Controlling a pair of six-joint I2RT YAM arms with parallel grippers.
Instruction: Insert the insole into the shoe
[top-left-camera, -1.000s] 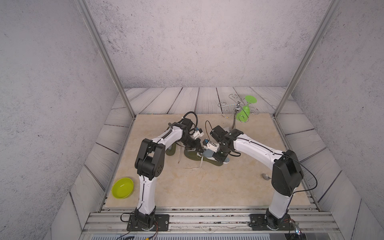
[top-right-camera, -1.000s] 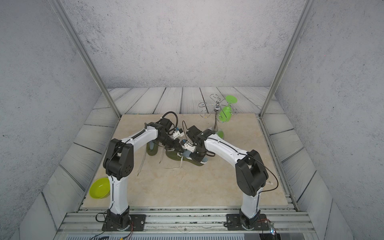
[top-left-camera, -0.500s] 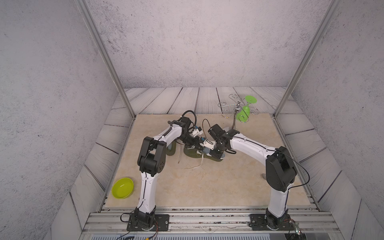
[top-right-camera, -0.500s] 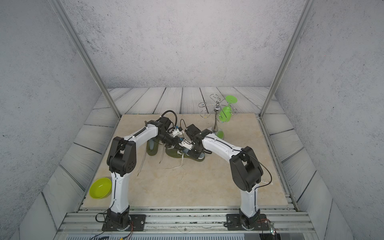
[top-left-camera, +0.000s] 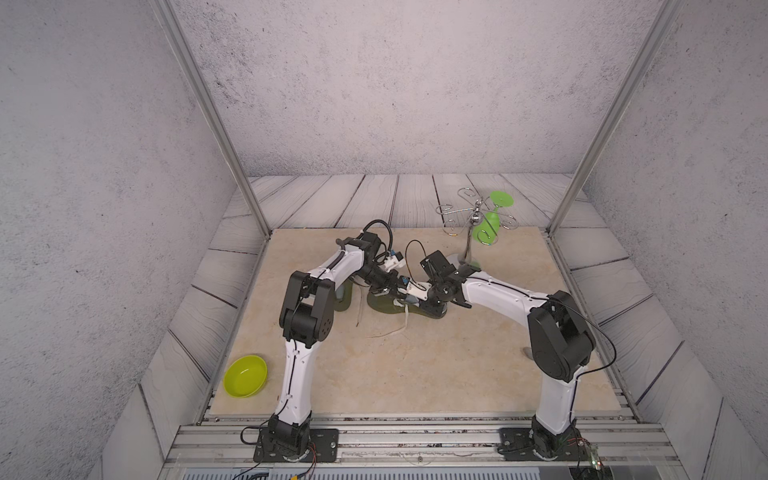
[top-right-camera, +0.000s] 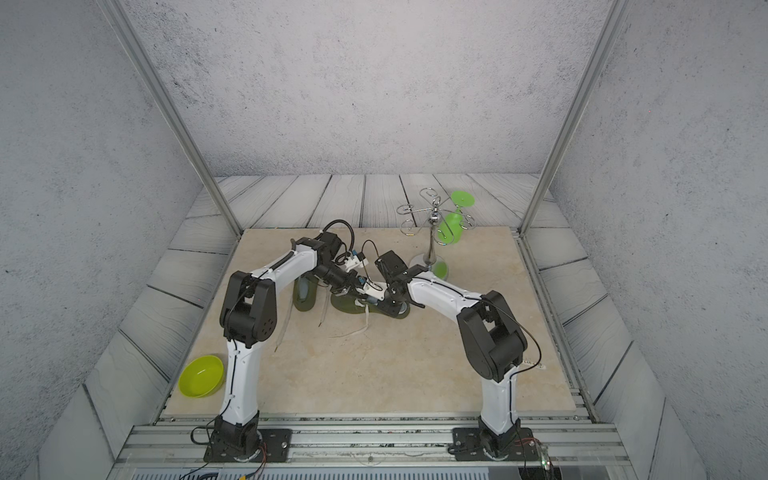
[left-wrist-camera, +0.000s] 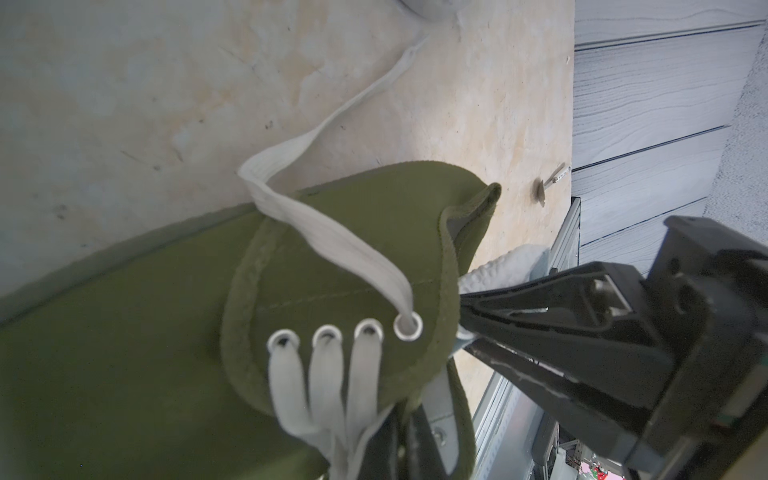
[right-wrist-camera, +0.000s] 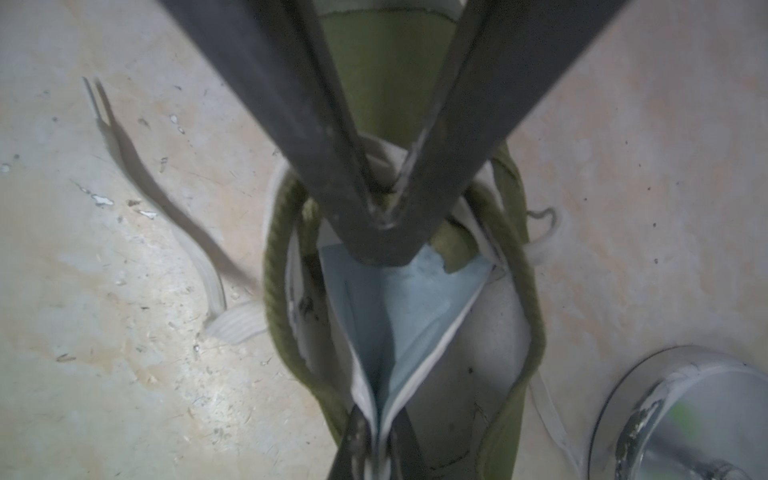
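Note:
An olive-green shoe (top-left-camera: 384, 308) (top-right-camera: 348, 308) with white laces lies mid-table, and both grippers meet over it. My left gripper (left-wrist-camera: 400, 436) (top-left-camera: 388, 286) is shut on the shoe's tongue beside the laces. In the right wrist view its fingers (right-wrist-camera: 457, 124) form a V over the opening. My right gripper (right-wrist-camera: 376, 442) (top-left-camera: 409, 291) is shut on the insole (right-wrist-camera: 415, 299), light blue on top with a white edge and folded lengthwise. The insole's front end sits inside the shoe's collar (right-wrist-camera: 276, 291), under the left fingertips. Its rear end stays pinched between my right fingers.
A second green shoe (top-left-camera: 343, 301) lies under the left arm. A yellow-green bowl (top-left-camera: 245, 376) sits at the front left. A wire rack (top-left-camera: 469, 232) holding a green glass (top-left-camera: 488, 222) stands at the back right, its round base (right-wrist-camera: 685, 415) close to the shoe.
The right arm has swung left toward the shoe, bringing the insole into its opening. The left gripper has kept its hold and barely moved.

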